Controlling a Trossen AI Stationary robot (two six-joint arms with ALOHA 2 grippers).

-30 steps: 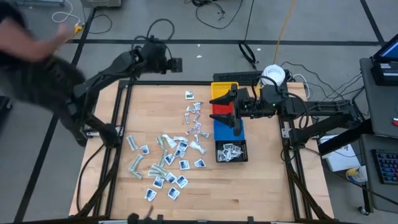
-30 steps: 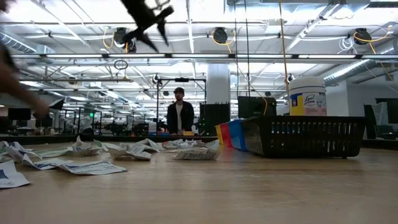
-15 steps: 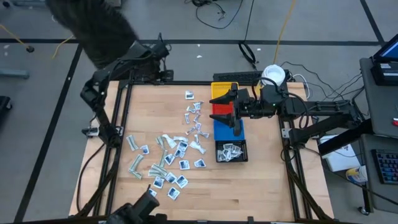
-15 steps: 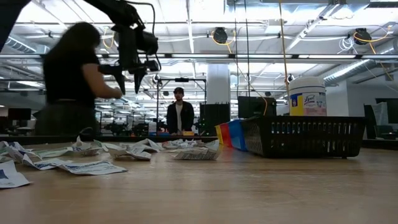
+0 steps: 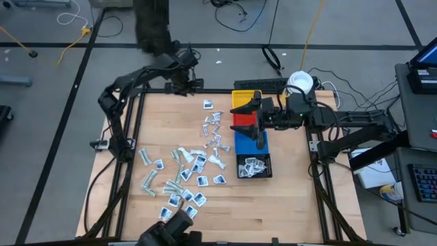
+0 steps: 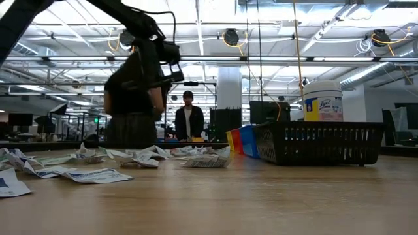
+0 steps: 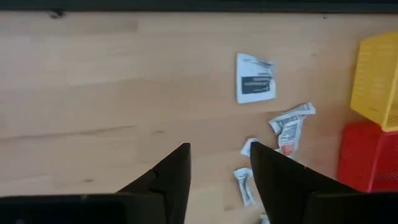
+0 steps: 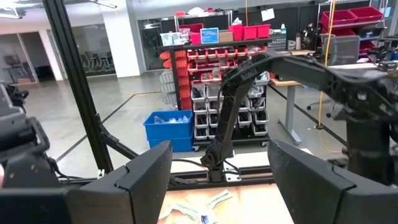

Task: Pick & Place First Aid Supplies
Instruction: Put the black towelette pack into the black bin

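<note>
Left claw (image 5: 183, 76) hovering at table's (image 5: 287, 205) far edge, fingers parted, empty, packets (image 5: 184, 174) scattered toward its 6 o'clock, nearest packet (image 7: 255, 86) just ahead, right claw (image 5: 254, 117) open over bins (image 5: 246, 115).

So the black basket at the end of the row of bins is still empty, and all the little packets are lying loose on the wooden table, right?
Not quite. The high view shows the black basket already holds several packets. The rest is right: it sits at the end of the row of bins, and many other packets lie loose on the wooden table.
</note>
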